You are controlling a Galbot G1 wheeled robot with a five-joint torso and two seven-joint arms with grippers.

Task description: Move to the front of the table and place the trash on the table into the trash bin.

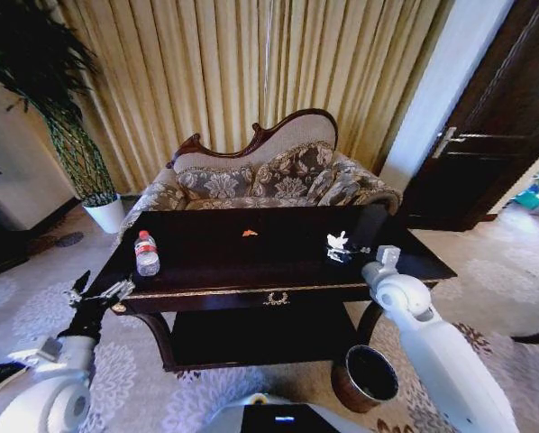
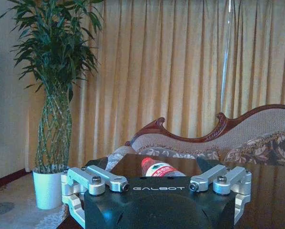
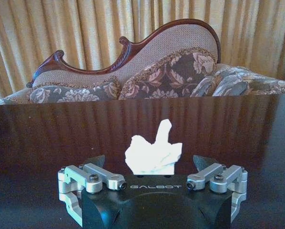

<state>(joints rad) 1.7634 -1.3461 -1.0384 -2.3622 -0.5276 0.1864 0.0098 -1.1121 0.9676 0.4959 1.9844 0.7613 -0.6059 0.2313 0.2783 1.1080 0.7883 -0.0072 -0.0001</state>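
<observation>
The dark glossy table (image 1: pixel 278 271) stands right in front of me. On its right part lies a crumpled white paper wad (image 1: pixel 338 240), and a tiny orange scrap (image 1: pixel 249 233) rests near the middle toward the back. My right gripper (image 1: pixel 342 256) is low over the tabletop, just in front of the wad. In the right wrist view this gripper (image 3: pixel 152 164) is open, and the wad (image 3: pixel 153 153) sits between its spread fingertips. My left gripper (image 1: pixel 96 294) hovers open at the table's left front corner. The reddish-brown trash bin (image 1: pixel 366 377) stands on the carpet by the table's right front leg.
A clear water bottle (image 1: pixel 146 253) with a red cap lies on the left of the table, straight ahead of the left gripper (image 2: pixel 154 164). A patterned sofa (image 1: pixel 269 180) sits behind the table. A plant in a white pot (image 1: pixel 105 215) is at far left, a dark door (image 1: pixel 486 135) at right.
</observation>
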